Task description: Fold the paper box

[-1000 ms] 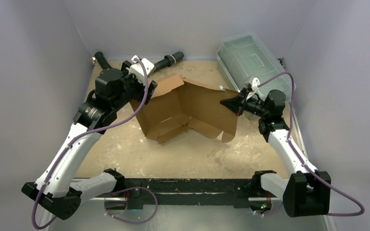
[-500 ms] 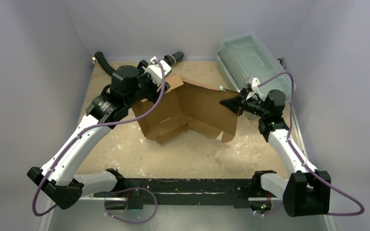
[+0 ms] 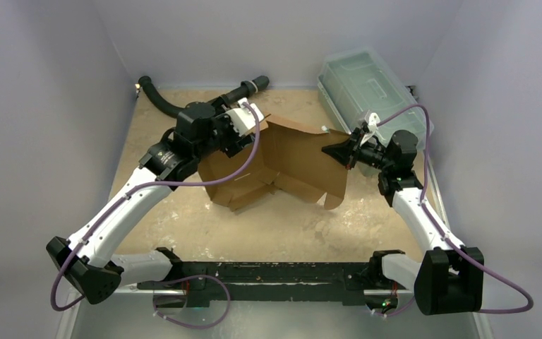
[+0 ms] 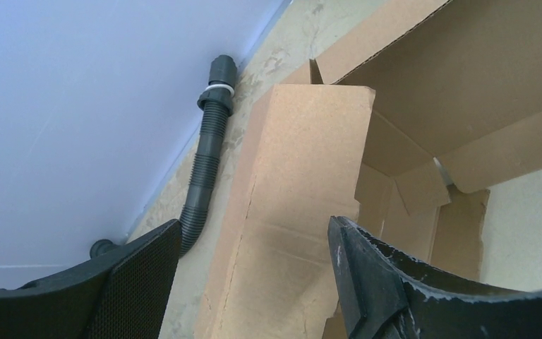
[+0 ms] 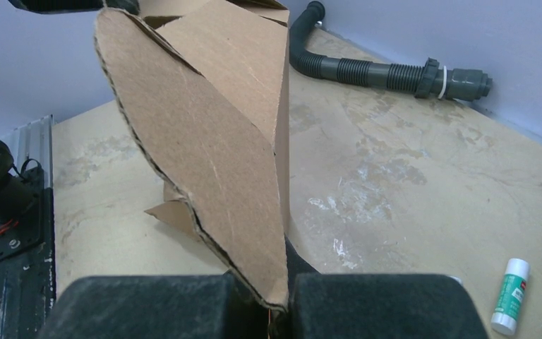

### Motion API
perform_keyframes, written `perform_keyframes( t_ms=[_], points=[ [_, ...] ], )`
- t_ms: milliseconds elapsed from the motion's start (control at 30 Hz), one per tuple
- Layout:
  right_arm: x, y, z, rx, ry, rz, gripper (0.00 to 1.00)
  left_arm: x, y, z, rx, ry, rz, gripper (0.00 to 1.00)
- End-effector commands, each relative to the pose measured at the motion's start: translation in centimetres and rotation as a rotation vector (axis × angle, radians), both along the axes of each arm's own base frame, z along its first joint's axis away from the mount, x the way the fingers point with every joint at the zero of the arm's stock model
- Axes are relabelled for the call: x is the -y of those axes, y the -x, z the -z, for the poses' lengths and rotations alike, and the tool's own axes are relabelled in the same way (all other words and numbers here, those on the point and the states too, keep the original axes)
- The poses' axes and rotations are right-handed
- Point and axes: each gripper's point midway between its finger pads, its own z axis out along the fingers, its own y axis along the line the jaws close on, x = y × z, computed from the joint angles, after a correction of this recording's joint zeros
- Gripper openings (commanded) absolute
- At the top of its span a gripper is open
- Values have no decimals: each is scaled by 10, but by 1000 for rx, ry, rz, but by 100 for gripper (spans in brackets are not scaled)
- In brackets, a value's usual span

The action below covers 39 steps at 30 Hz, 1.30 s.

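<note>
The paper box (image 3: 289, 159) is a brown cardboard sheet, partly folded, standing open in the middle of the table. My right gripper (image 3: 333, 150) is shut on the box's right flap (image 5: 212, 141); in the right wrist view the flap's edge is pinched between the two pads (image 5: 388, 307). My left gripper (image 3: 245, 131) is at the box's upper left corner and is open. In the left wrist view a tall side flap (image 4: 303, 162) stands between its wide-apart fingers (image 4: 377, 282), and the jaws are not closed on it.
A clear greenish plastic bin (image 3: 367, 88) sits at the back right, behind the right gripper. A dark corrugated hose (image 3: 166, 104) lies along the back wall. A white glue stick (image 5: 509, 294) lies on the table near the right gripper.
My left arm has swung right and forward, bringing its open gripper over the box's left flap. The right arm and its grip have not moved.
</note>
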Motion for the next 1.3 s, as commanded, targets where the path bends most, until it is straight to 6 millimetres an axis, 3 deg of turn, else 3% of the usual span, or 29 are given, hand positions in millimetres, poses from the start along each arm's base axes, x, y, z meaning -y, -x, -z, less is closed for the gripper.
perform_keyframes(
  t_ms=[0,367,767,1067,1267],
  points=[
    [-2,-1,-28,85,-12,-27,0,3,-9,0,50,-33,7,75],
    [-6,6,-32,92,-28,-65,0,-17,-18,-4,123,-58,-102,72],
    [-10,16,-37,104,-48,-106,0,-16,-26,1,190,-56,-177,71],
    [-11,14,-41,95,-61,-76,0,-11,-41,8,223,-4,-247,48],
    [-7,8,-42,101,-54,-35,0,3,-48,13,220,85,-250,43]
  ],
)
